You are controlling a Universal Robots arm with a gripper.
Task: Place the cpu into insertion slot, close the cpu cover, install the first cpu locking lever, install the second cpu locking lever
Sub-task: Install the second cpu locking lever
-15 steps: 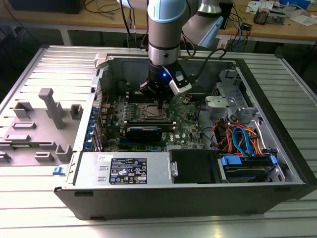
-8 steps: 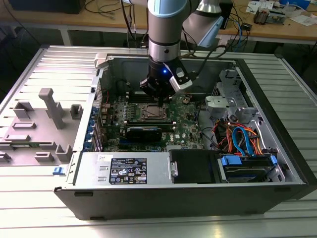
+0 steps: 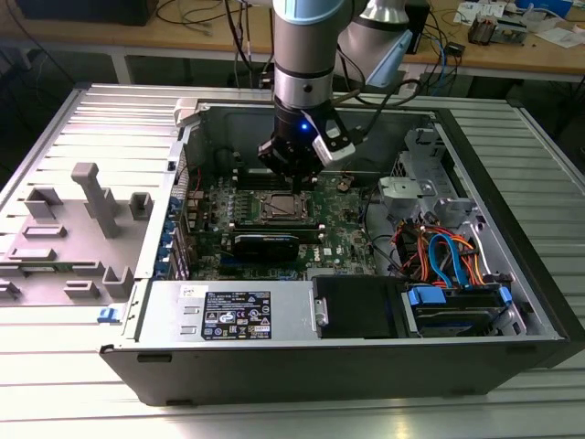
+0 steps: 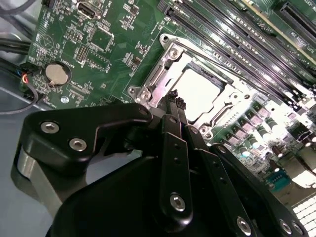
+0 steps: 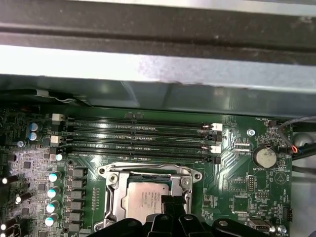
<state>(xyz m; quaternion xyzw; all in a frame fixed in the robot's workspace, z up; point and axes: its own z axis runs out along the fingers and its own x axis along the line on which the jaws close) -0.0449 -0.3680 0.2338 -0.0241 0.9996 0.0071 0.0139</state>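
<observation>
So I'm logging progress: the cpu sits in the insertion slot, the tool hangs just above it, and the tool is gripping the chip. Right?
Not quite. The cpu does sit in the insertion slot and the tool hangs just above it, but the tool grips nothing: in the second wrist view its fingertips are closed together with nothing between them.

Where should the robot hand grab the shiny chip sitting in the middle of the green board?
Probably by two opposite edges, coming straight down from above. The cpu lies flat in its slot with a metal frame close around it, so only its top and thin edges are free. The hand hangs right over it.
</observation>
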